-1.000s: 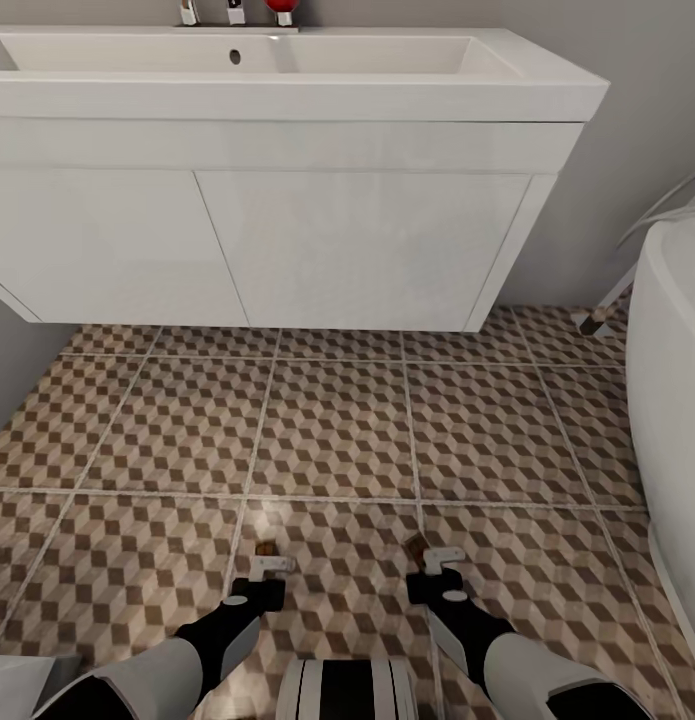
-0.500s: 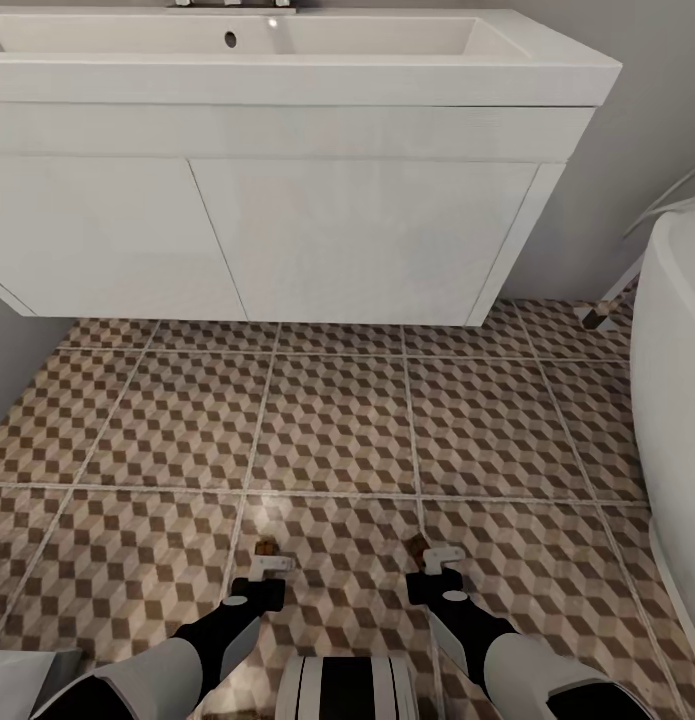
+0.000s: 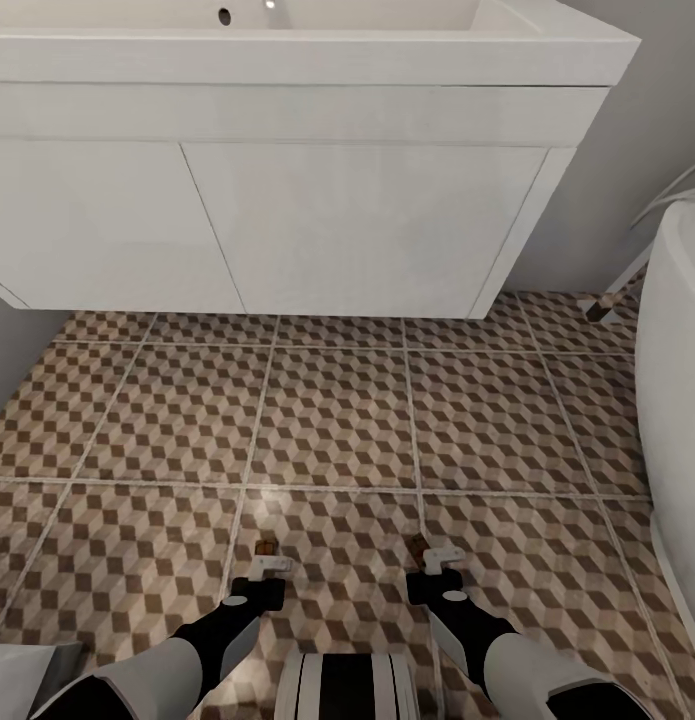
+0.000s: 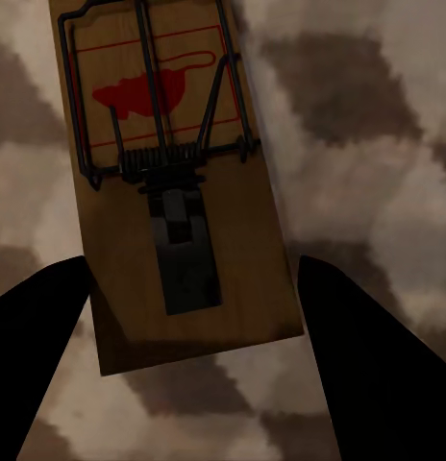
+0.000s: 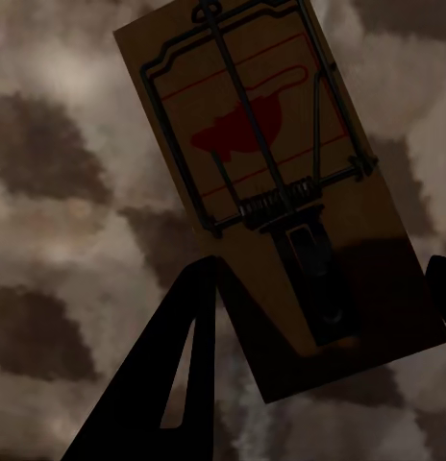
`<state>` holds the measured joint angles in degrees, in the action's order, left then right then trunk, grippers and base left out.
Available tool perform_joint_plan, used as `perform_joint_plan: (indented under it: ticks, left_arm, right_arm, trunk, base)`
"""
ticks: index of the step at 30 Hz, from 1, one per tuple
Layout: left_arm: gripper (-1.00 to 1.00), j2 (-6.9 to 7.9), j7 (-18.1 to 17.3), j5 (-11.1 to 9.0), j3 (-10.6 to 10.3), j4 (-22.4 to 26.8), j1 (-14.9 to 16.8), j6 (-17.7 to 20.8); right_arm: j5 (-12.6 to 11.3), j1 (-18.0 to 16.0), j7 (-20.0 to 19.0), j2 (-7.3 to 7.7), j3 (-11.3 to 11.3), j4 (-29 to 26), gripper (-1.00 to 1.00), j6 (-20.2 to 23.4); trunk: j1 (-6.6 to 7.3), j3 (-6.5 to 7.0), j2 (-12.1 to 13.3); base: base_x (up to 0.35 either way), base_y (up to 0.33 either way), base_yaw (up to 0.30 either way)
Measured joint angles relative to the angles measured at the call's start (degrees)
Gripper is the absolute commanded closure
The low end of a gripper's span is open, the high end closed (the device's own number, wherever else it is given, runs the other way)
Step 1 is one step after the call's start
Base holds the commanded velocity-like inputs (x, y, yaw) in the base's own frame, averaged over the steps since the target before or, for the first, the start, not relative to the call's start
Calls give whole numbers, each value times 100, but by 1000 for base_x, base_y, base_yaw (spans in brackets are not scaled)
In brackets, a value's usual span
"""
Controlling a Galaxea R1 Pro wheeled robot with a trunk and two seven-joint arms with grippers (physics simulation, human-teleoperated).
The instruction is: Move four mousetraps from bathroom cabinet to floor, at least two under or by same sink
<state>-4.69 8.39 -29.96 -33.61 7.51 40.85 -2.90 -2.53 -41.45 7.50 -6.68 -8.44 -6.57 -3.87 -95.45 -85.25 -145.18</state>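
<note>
Each gripper holds a mousetrap low over the bathroom floor [image 3: 337,420], in front of the sink [image 3: 387,45]. My left gripper [image 3: 270,566] is shut on a tan mousetrap [image 3: 266,546]; the left wrist view shows that mousetrap [image 4: 175,192] with its red mark and dark wire, clamped between two dark fingers [image 4: 40,355]. My right gripper [image 3: 442,558] is shut on a second mousetrap [image 3: 417,544]. In the right wrist view this mousetrap [image 5: 271,173] sits tilted against a dark finger [image 5: 175,365], above the cube-patterned tiles. The cabinet is in view.
A white flat-fronted unit [image 3: 367,220] hangs under the sink with a gap above the tiles. A white bathtub [image 3: 677,400] curves in at the right, with a leg [image 3: 599,308] near the wall. Open tiles lie between my grippers and the unit.
The whole picture has shifted: the sink unit sits higher and larger in view and the tap has left the top edge. Both grippers keep their mousetraps and their place in the view.
</note>
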Motion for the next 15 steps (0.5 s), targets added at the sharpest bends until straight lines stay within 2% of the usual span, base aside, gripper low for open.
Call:
perform_joint_plan:
  ticks: [15]
  left_arm:
    - [100,52,-45,5,-55,3,0,-54]
  right_arm:
    - [-4,0,0,-13,-10,35,100,7]
  trunk:
    - [0,0,0]
  base:
    - [0,0,0]
